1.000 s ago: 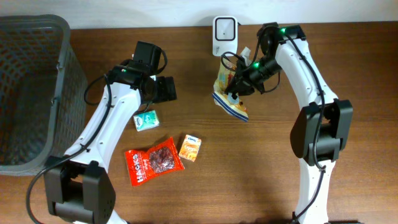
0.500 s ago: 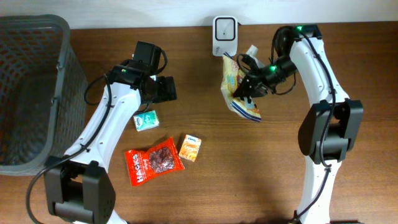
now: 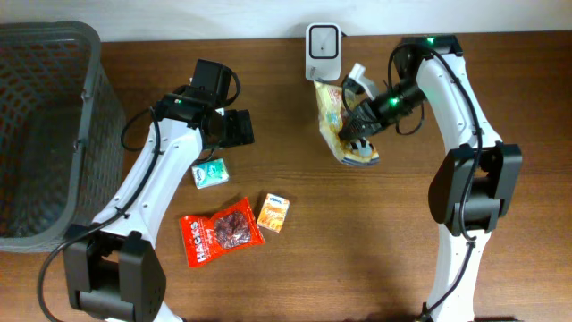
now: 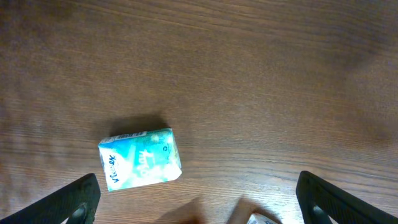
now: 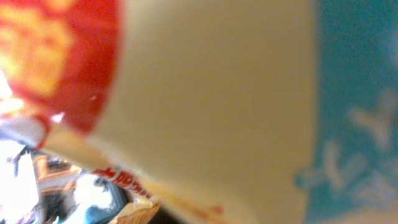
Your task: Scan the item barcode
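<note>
At the far left the basket (image 3: pixel 54 134) was cut off by the frame edge. Your left gripper (image 4: pixel 198 200) hung over the table with jaws wide apart beside the teal pack (image 4: pixel 140 159), only its fingertips showing in the wrist view's lower corners. Further right, the snack bag (image 3: pixel 338 121) sat just beside the scanner (image 3: pixel 323 42), clamped in your right gripper (image 3: pixel 362 116), but its wrist camera gave you only a blurred close-up of red, cream and blue wrapper, so no barcode or finger could be made out there.
</note>
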You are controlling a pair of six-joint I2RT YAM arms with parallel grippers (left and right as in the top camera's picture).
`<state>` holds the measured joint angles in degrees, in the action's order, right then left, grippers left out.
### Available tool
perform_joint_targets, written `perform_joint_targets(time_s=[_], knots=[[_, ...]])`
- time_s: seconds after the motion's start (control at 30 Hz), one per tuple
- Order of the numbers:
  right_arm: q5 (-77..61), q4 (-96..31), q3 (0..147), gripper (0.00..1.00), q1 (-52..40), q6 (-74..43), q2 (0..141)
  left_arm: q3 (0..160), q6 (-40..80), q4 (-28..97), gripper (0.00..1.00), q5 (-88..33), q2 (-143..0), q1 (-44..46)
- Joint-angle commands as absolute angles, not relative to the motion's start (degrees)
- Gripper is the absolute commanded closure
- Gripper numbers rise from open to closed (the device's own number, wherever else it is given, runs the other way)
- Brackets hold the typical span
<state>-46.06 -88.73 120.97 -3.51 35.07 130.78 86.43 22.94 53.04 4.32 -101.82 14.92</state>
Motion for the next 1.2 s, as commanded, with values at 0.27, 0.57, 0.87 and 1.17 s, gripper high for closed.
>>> perform_joint_targets(time_s=[0.27,0.57,0.87,1.17], knots=[[-11.86,-64.88,121.84,0.96,-9.61,-9.15,129.91,86.13,22.26,51.13,0.01,3.90,-101.38,14.74],[-5.08,-46.57,121.84,0.96,-15.31,-15.07,129.91,86.13,22.26,51.22,0.01,3.90,-101.38,14.74],[-1.34,-34.81,121.84,0.96,-15.05,-18.17,130.21,86.13,22.26,51.24,0.01,3.90,-101.38,14.74],[0.75,-26.30,121.82,0.96,-15.03,-20.64,134.19,86.13,22.26,51.22,0.01,3.90,-101.38,14.74]])
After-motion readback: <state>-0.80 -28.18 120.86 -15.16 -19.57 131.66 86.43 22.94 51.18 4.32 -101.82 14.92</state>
